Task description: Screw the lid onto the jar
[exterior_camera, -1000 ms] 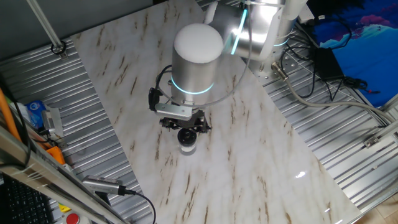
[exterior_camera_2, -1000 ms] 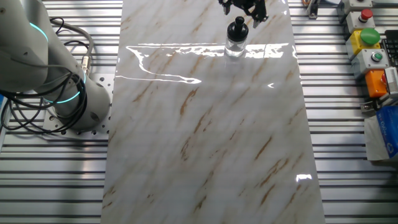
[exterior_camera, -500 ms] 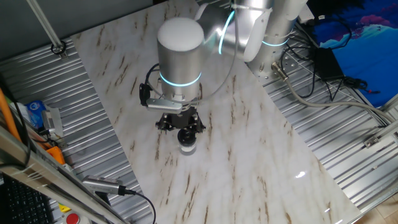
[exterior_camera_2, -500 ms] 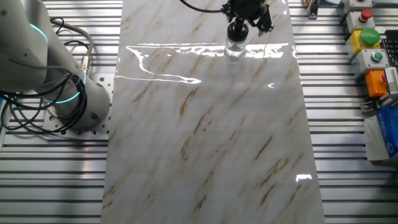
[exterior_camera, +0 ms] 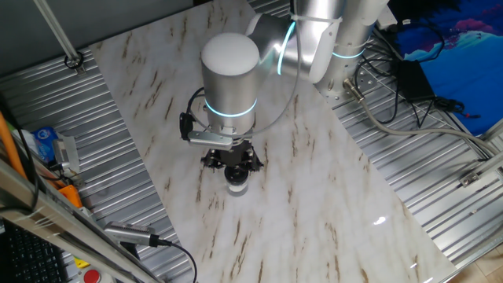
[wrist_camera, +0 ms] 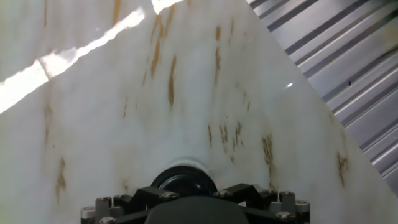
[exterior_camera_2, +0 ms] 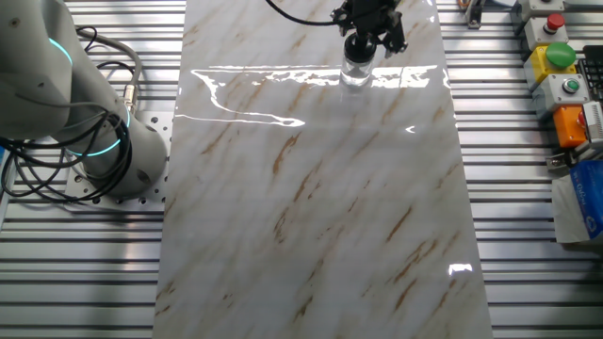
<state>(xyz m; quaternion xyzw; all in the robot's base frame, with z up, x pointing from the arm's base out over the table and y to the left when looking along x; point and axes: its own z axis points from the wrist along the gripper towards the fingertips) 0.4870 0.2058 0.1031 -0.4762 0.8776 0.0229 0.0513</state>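
The clear glass jar (exterior_camera: pixel 236 185) stands upright on the marble table, also in the other fixed view (exterior_camera_2: pixel 355 71). The black lid (exterior_camera: pixel 235 171) sits on its mouth and shows in the other fixed view (exterior_camera_2: pixel 358 43) and at the bottom of the hand view (wrist_camera: pixel 183 182). My gripper (exterior_camera: pixel 233 163) is straight above the jar, with its black fingers (wrist_camera: pixel 155 194) on either side of the lid, wide open. The jar's body is hidden under the lid in the hand view.
The marble table top (exterior_camera: pixel 314 196) ends in ribbed metal decking (exterior_camera: pixel 409 165) on both sides. Cables (exterior_camera: pixel 393 94) lie at the back right near the arm's base. A box with coloured buttons (exterior_camera_2: pixel 561 71) stands at the table's side.
The gripper has come down from just above the lid to the lid's level. The wrist has turned and shifted slightly over the jar. The jar has stayed in place.
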